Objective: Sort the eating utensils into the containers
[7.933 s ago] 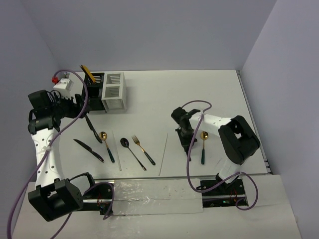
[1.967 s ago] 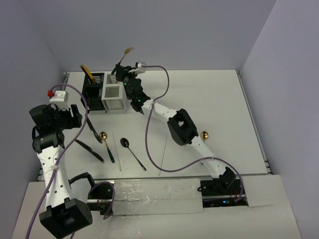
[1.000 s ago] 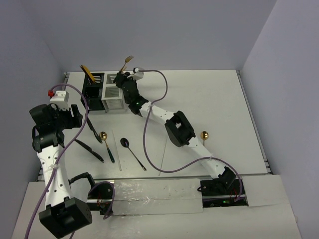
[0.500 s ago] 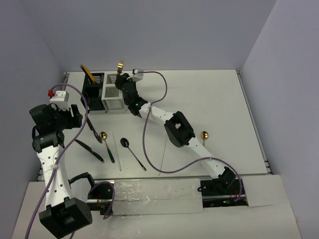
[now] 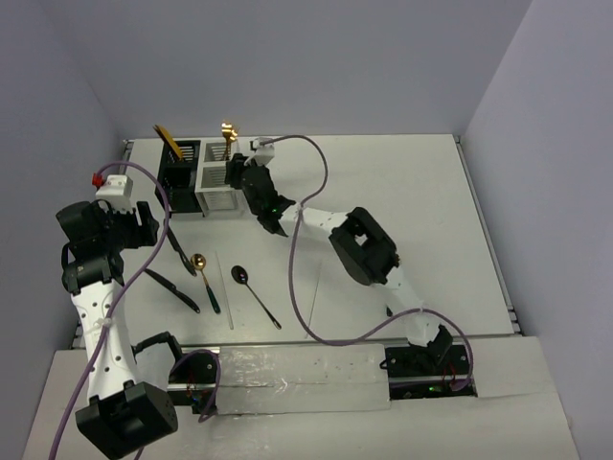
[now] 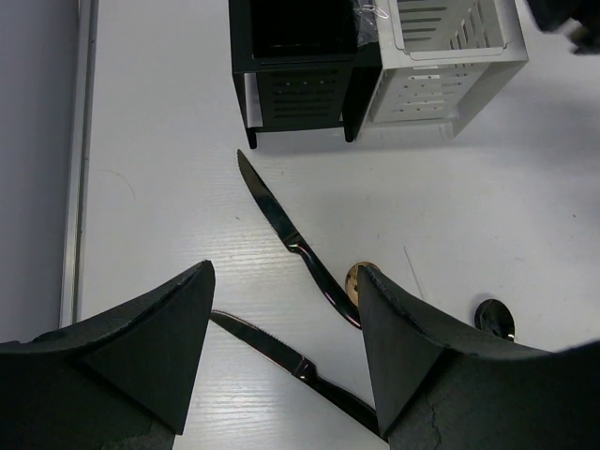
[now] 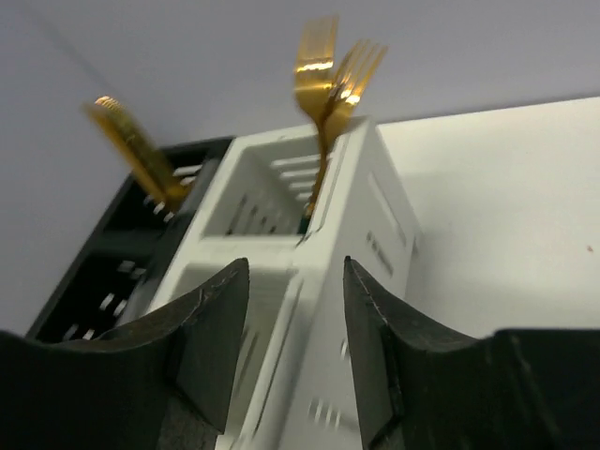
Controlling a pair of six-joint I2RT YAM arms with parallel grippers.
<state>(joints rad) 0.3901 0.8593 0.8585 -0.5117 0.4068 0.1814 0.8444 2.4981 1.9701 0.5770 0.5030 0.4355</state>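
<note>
1. Containers: 2 joined caddies at the table's (image 5: 431,192) far left, black caddy (image 5: 178,174) on the left, white caddy (image 5: 218,176) on the right.
2. Black caddy holds 1 gold-headed utensil (image 5: 167,141), leaning out.
3. White caddy holds gold fork heads (image 7: 328,75) sticking up. They are blurred and overlapping, so cannot tell if 1 or 2.
4. Loose on the table in front of the caddies:
   - 2 knives: far knife (image 6: 281,220), near knife (image 6: 295,367).
   - 2 spoons: gold spoon (image 5: 199,261), black spoon (image 5: 239,276).
   - 1 thin white stick (image 5: 232,307) between the spoons.
5. Right gripper (image 7: 292,272) is just beside the white caddy, fingers apart, nothing between them.
6. Left gripper (image 6: 283,281) hangs above the knives, fingers wide apart, empty.
</note>
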